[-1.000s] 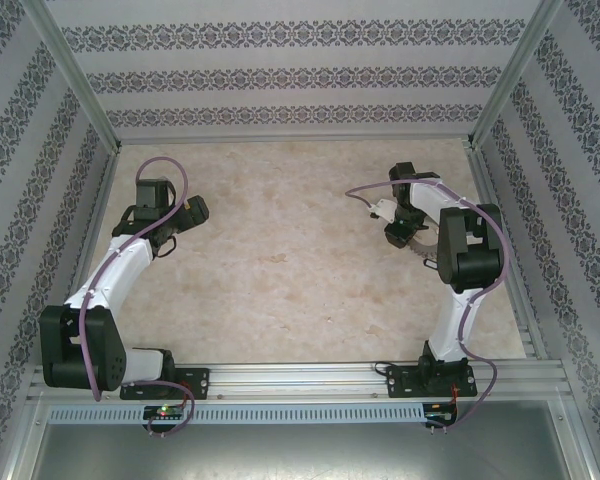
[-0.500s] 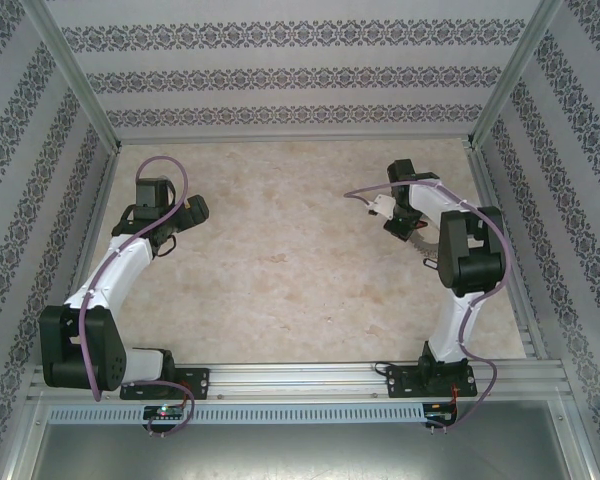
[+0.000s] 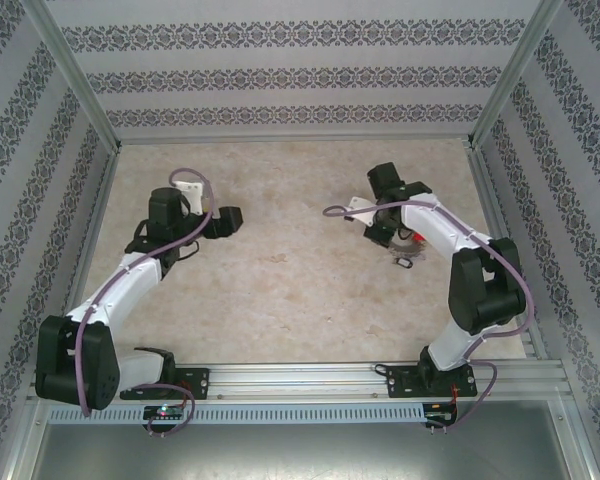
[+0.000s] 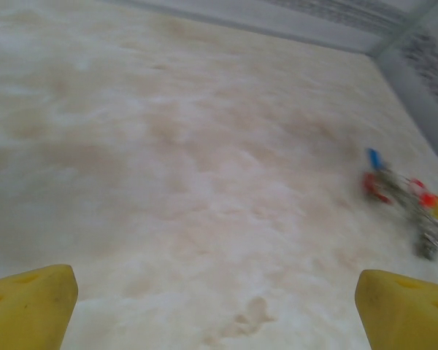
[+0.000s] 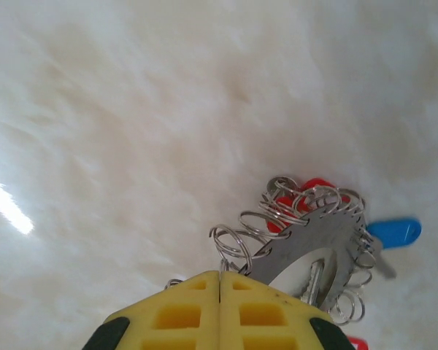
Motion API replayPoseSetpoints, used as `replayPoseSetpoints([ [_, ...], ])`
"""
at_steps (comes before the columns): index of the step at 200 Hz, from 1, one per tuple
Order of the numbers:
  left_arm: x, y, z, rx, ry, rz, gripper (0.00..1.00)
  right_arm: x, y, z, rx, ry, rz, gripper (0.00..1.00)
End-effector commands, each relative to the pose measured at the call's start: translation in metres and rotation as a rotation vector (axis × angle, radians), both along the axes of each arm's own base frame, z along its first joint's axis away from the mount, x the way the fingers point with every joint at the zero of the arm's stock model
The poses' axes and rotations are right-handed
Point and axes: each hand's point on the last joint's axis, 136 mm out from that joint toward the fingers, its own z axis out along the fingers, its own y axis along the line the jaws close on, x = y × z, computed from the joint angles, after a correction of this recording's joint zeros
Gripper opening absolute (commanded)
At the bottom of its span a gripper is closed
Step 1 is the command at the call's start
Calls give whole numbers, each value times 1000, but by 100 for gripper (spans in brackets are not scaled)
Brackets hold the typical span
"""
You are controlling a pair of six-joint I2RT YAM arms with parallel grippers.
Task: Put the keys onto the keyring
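Where the keyring (image 5: 306,251) hangs over the right side of the pale worktop (image 5: 131,109), fringed with small silver loops, red tags (image 5: 314,186) and a blue tag (image 5: 394,232), its near edge runs behind the right end effector (image 5: 219,292). That effector's yellow pads are pressed together, and they pinch the ring. Well apart, the left end effector (image 4: 215,302) hovers spread wide.

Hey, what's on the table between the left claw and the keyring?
Nothing: that stretch is bare tabletop. The left wrist view shows it, running from the open left claw to the keyring off to the right.
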Motion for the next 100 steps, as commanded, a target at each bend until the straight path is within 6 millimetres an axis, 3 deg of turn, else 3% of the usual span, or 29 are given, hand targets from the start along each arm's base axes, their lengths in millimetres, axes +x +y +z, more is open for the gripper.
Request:
replayPoseSetpoints([
  [1,-17,-50,43,6,-283,-298,98,-14,37,15,152,4,55,0],
  [28,-29,-87,29,77,-277,-353,94,-16,64,30,298,-7,71,0],
  [60,-61,-139,15,63,-426,-434,94,-16,83,43,412,-9,75,0],
  [100,-63,-181,-18,84,-428,-525,92,-16,100,56,527,7,73,0],
])
